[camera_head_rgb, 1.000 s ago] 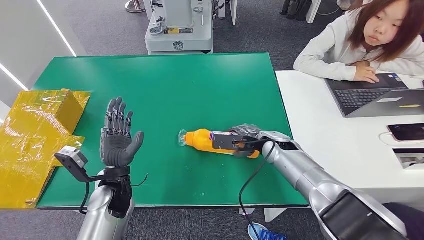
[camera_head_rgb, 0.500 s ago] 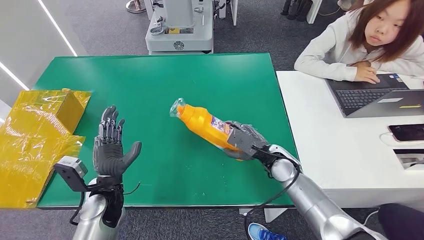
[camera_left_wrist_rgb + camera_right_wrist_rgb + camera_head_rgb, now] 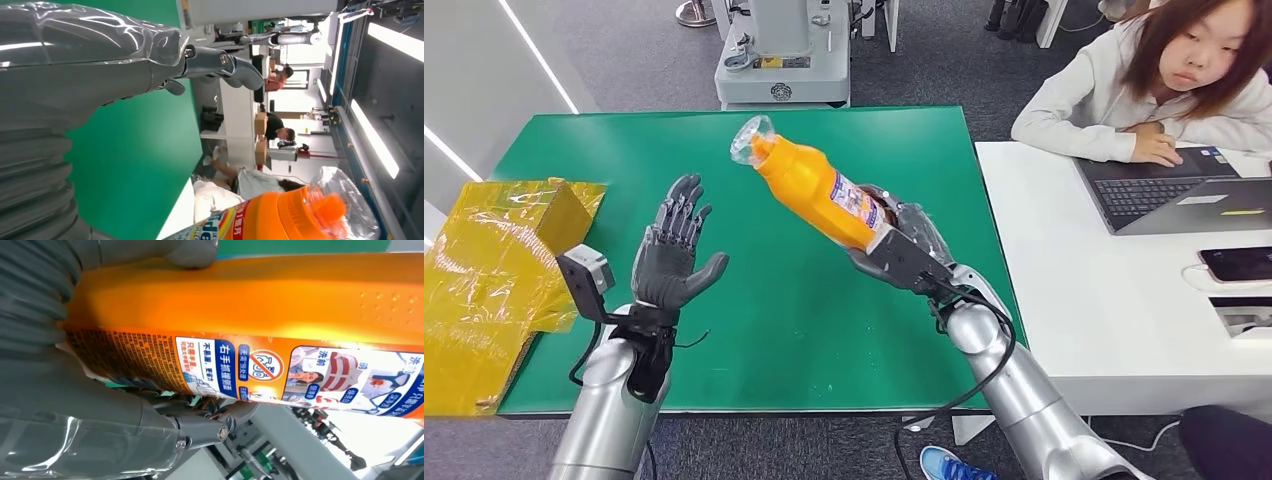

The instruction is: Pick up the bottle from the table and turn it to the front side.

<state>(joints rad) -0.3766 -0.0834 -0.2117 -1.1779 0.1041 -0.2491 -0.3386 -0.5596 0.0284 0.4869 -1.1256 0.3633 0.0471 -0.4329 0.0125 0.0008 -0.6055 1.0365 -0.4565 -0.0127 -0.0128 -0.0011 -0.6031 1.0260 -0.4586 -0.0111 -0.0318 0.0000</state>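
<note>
One orange bottle (image 3: 814, 190) is gripped at its base by the right hand (image 3: 902, 248), lifted above the green tabletop (image 3: 824, 330), its cap end tilted far-left; the left hand (image 3: 670, 258) is spread, holding nothing; the bottle's base is hidden by the fingers; its larger label print can be read.

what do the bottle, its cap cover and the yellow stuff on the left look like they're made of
The bottle looks like glossy orange plastic: smooth, with highlights, and a printed label on its body. The cap cover seems to be clear plastic, since the orange cap shows through it. The yellow stuff is probably thin translucent film or bags: crinkled, shiny, see-through in places. What lies inside cannot be told.
</note>
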